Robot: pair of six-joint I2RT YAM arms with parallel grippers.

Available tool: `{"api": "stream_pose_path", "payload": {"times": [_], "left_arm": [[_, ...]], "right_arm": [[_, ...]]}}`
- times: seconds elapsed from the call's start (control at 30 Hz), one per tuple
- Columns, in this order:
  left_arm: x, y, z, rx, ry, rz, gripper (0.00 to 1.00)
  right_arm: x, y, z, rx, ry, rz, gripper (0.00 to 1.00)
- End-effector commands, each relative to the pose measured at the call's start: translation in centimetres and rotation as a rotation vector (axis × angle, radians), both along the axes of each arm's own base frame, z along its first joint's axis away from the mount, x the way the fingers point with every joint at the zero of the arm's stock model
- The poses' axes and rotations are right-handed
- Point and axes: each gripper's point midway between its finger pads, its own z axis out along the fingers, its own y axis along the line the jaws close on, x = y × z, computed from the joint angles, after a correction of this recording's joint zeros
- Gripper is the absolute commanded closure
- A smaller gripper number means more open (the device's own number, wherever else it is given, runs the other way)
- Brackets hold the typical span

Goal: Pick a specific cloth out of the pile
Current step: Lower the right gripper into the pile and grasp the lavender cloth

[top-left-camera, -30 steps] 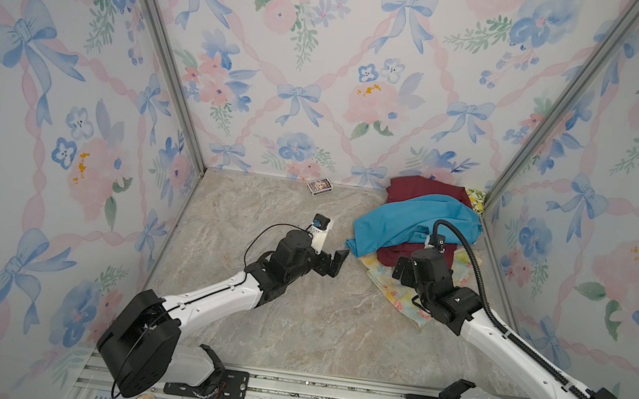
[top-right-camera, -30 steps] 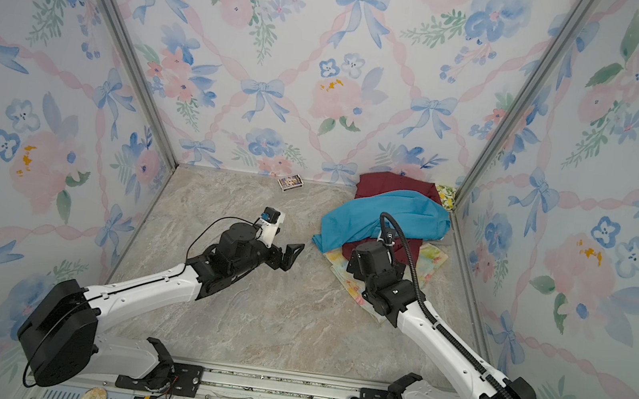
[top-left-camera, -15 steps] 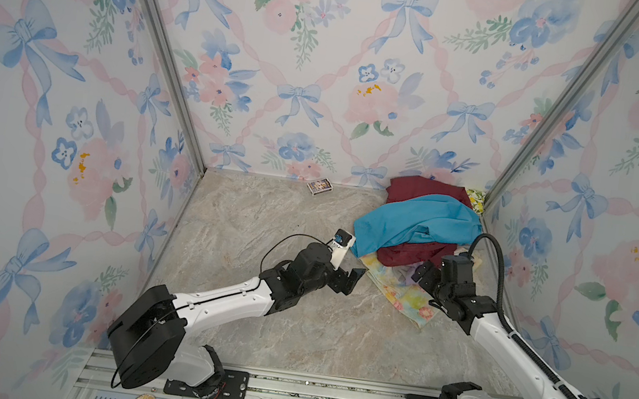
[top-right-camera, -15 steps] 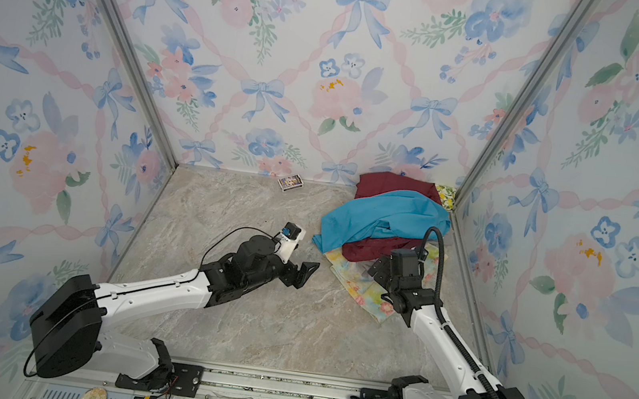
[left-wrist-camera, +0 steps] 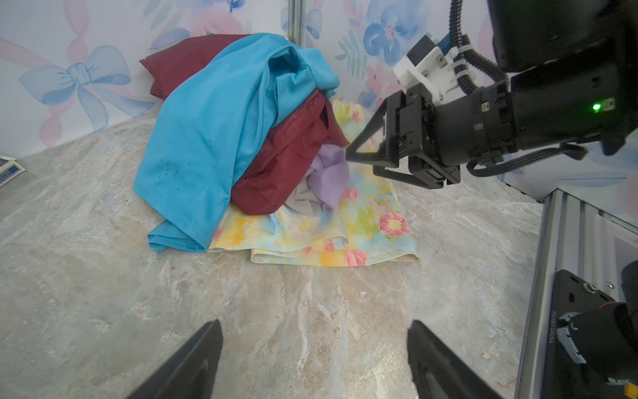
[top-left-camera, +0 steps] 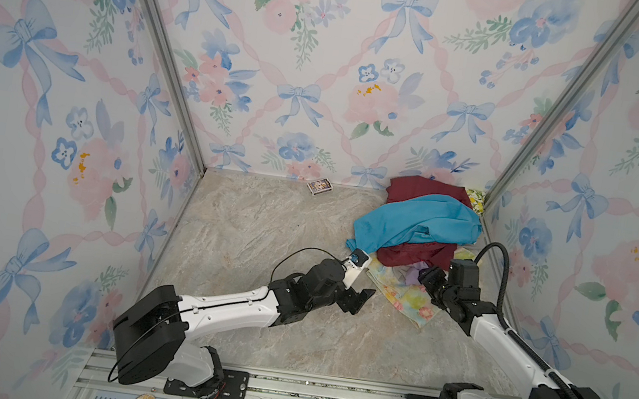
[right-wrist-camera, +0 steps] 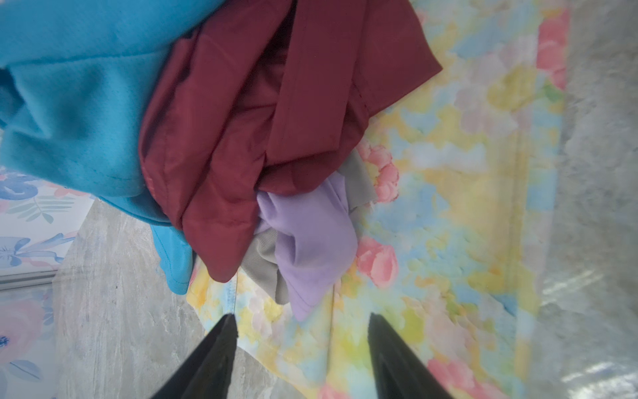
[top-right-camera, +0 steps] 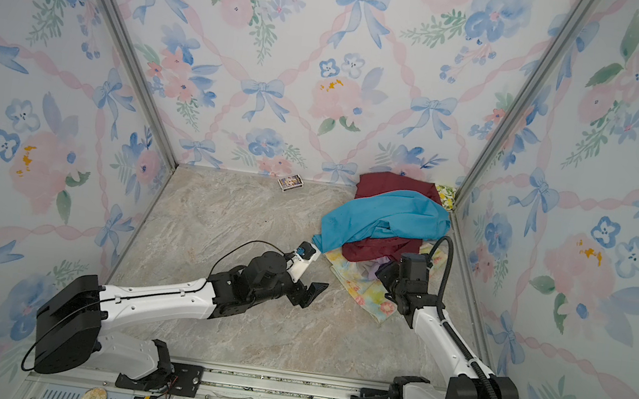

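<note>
Right wrist: cloth just beyond pincer.

this is a robot test booth, the kind a lab builds. a metal rail runs along the near edge, with two robot arms bolted to it. beyond the rail lies a marble-look tabletop, boxed in by walls papered with bows and flowers and joined by bare aluminium posts. a heap of cloths sits in a corner far from the rail.
</note>
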Motion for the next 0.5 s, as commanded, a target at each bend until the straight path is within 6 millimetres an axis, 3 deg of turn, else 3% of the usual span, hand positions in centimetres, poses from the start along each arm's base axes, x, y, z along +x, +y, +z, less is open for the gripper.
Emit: {"api": "stream_pose_path", "payload": {"times": [0.0,0.47], "left_arm": [[0.0,-0.4,1.2,-0.006,-0.026,-0.013,0.16],[0.0,-0.4,0.9,0.011,-0.035,-0.013,0.16]], "right_arm": [[0.7,0.0,-0.5,0.05,-0.013,-0.009,0.39],[4.5,-0.3,-1.9,0.073,-0.012,-0.029,0.48]]}}
